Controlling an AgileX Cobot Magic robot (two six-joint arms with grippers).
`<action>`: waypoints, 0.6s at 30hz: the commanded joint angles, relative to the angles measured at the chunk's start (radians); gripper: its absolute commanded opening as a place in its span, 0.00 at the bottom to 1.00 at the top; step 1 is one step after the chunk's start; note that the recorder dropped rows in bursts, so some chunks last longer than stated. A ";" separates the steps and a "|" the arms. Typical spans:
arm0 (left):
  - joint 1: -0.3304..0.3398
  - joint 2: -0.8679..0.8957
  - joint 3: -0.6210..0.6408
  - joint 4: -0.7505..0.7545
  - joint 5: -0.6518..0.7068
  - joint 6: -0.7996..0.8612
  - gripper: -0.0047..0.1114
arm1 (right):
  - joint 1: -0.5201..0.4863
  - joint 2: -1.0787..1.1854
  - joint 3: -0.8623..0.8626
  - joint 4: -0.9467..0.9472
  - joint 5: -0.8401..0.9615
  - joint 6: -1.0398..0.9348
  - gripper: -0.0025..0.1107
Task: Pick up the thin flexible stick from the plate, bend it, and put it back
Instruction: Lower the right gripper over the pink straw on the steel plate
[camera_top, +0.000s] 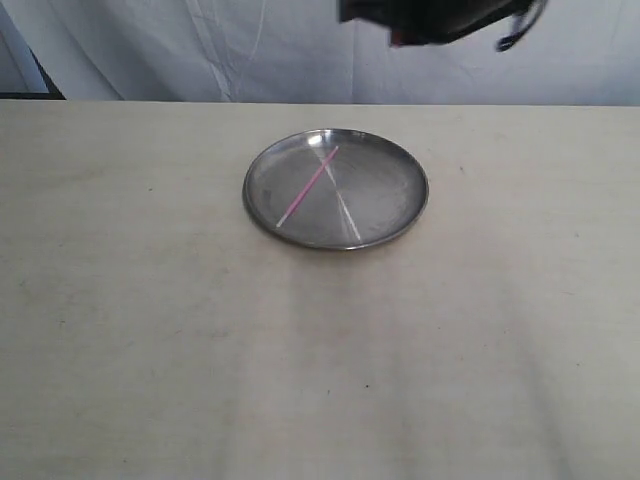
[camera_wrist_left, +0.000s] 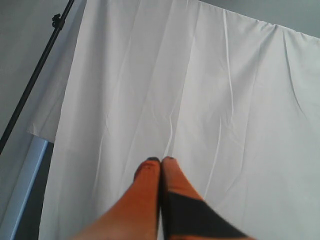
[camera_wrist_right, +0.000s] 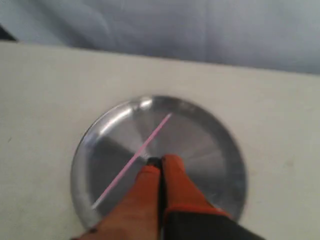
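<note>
- Desk (camera_top: 320, 380): pale, the front part carries nothing of the task.
- Plate (camera_top: 408, 190): steel, sits on the desk about mid-width, toward the far half.
- Thin flexible stick (camera_top: 309, 186): lies flat in the plate, slanted, with the paler end near the near-left rim and the pink end toward the far side. It looks straight, with no bend visible.
- Right tool (camera_wrist_right: 161, 160): hangs over the plate with its orange fingers pressed together, gripping nothing. In the right wrist view the tips sit just beside the stick's middle; they are well above it, not touching it.
- Left tool (camera_wrist_left: 161, 160): fingers pressed together, nothing held, aimed at the white backdrop cloth (camera_wrist_left: 210, 90), well apart from the plate.
- Dark arm part (camera_top: 440, 20): at the top edge of the exterior view, above the plate's far side.
- Progress, my read: no step shows as done. The stick is in the plate, not gripped and not bent. Pick, bend and put-back all seem left; the right tool must part its fingers first.
</note>
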 joint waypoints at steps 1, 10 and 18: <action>0.000 -0.005 0.004 0.005 0.003 0.000 0.04 | 0.075 0.337 -0.325 0.300 0.292 -0.222 0.01; 0.000 -0.005 0.004 0.006 0.003 0.000 0.04 | 0.147 0.554 -0.561 0.232 0.403 -0.237 0.02; 0.000 -0.005 0.004 0.006 0.003 0.000 0.04 | 0.147 0.578 -0.561 0.229 0.445 -0.233 0.12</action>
